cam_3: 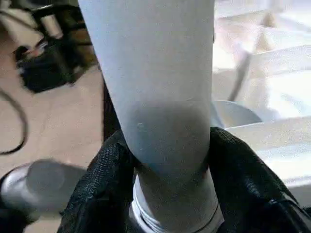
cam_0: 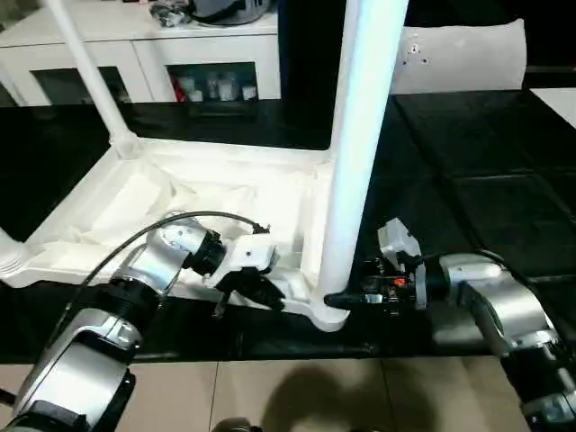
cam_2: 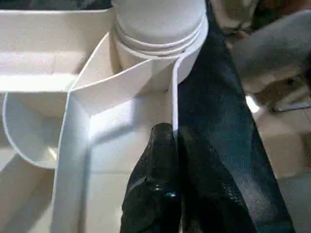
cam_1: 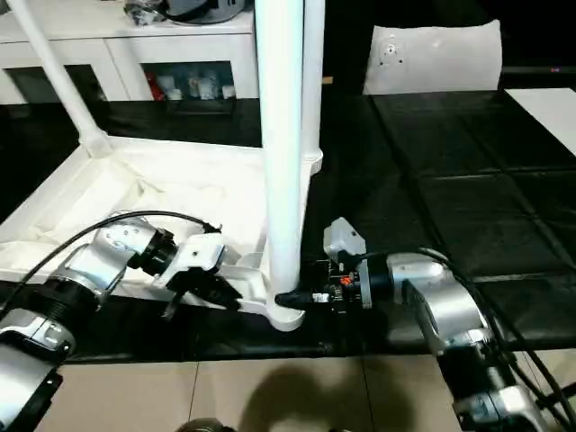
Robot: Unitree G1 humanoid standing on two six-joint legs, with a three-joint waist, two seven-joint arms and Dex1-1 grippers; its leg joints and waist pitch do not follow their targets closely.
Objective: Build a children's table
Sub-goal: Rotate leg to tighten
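The children's table lies upside down on the black work table, its white ribbed tabletop (cam_0: 180,207) facing up. A thick white leg (cam_0: 355,162) stands upright in the near right corner socket. My right gripper (cam_0: 337,299) is at that leg's base, its black pads (cam_3: 97,179) pressed against both sides of the tube. My left gripper (cam_0: 261,292) is shut on the tabletop's thin front rim (cam_2: 174,92), just left of that corner. Another leg (cam_0: 90,72) rises from the far left corner, and one more (cam_1: 312,81) stands behind the near leg.
A white glass-door cabinet (cam_0: 135,54) runs along the back. A white panel (cam_0: 459,54) stands at the back right. The black work table (cam_0: 486,180) stretches out to the right. Its front edge meets the tan floor (cam_0: 297,396) just below my forearms.
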